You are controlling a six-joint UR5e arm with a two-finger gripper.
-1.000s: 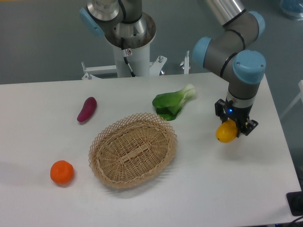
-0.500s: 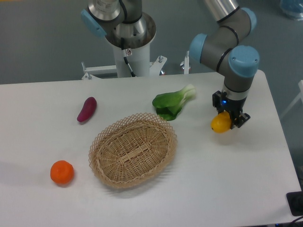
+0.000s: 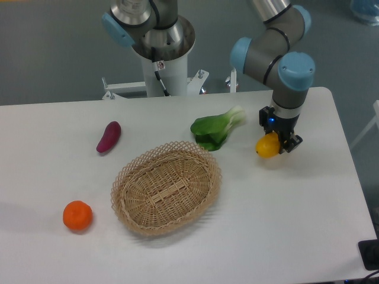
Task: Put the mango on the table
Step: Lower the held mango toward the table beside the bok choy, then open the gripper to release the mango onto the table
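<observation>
Yellow-orange smooth oval mango (image 3: 267, 146)

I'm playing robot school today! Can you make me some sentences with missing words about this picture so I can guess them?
1. The robot's hand is holding the yellow ____.
2. The wicker basket has ____ inside it.
3. The purple vegetable lies to the ____ of the basket in the picture.
4. The round orange sits on the white ____.

Missing words: mango; nothing; upper left; table
</observation>
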